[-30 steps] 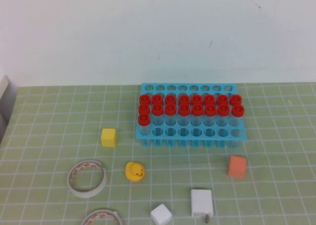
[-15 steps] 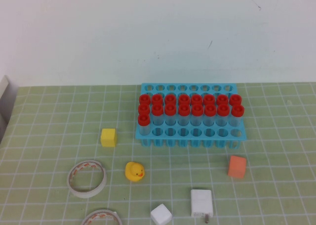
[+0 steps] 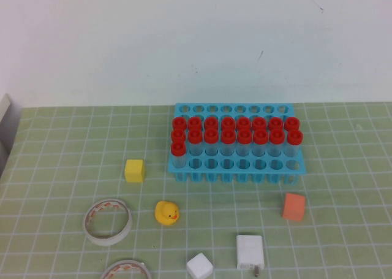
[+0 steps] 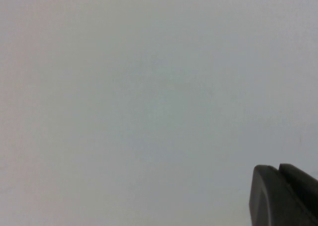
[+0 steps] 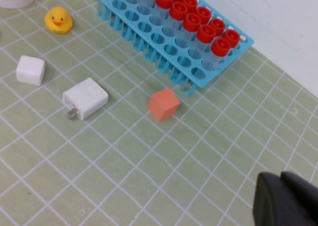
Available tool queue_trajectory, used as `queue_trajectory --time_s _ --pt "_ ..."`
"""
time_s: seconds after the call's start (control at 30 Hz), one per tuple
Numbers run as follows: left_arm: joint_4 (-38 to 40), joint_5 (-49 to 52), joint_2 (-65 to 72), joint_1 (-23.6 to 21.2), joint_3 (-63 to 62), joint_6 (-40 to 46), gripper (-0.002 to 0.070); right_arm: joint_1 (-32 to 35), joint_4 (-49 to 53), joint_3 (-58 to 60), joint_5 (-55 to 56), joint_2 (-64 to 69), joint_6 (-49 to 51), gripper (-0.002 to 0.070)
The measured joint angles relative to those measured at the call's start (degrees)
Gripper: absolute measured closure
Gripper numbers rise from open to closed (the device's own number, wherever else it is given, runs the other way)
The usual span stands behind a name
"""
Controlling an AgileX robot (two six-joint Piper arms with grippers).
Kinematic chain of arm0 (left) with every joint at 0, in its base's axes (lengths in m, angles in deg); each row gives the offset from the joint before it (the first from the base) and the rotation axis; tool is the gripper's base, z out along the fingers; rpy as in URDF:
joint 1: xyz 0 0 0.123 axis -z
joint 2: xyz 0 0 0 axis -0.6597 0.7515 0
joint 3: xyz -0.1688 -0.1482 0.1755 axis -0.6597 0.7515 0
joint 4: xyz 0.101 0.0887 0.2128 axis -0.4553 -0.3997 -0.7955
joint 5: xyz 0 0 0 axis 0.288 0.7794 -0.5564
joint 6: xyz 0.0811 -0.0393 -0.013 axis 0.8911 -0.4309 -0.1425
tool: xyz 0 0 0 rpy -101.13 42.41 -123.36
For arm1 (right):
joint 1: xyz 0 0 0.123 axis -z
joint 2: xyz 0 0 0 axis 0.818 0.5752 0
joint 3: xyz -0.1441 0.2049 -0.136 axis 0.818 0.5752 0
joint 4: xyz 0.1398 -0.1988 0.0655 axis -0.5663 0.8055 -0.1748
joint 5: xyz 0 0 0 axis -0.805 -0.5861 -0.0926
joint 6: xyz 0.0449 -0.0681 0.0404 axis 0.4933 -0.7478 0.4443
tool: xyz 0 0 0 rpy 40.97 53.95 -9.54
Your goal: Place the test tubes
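From above: test tubes (image 3: 236, 132) stand upright in the blue rack (image 3: 234, 168) by the mat's (image 3: 343, 242) far edge, caps up for grasping. My left gripper (image 4: 279, 174), closed and empty, faces bare wall, parked. My right gripper (image 5: 281, 179), likewise closed, hovers near the mat's right edge.

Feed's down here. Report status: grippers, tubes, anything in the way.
Left gripper shut, empty, facing blank surface. Right gripper shut, empty, above the mat. Red-capped tubes all upright in blue rack. Orange block near rack's right front corner.
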Motion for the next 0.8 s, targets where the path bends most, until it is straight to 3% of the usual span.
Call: queue_trajectory --time_s 0.17,0.3,0.47,0.8 --pt "0.0 1.3 -2.9 -7.8 2.3 -0.7 0.0675 0.0 0.0 0.0 0.0 0.0 0.0 0.0678" --pt "0.2 1.3 -3.4 -11.2 5.9 -3.0 0.0675 0.0 0.0 0.0 0.0 0.0 0.0 0.0678" --pt "0.2 3.4 -3.5 -12.6 9.8 -7.5 0.0675 0.0 0.0 0.0 0.0 0.0 0.0 0.0678" --pt "0.0 14.5 -3.5 -12.8 9.8 -7.4 0.0675 0.0 0.0 0.0 0.0 0.0 0.0 0.0678"
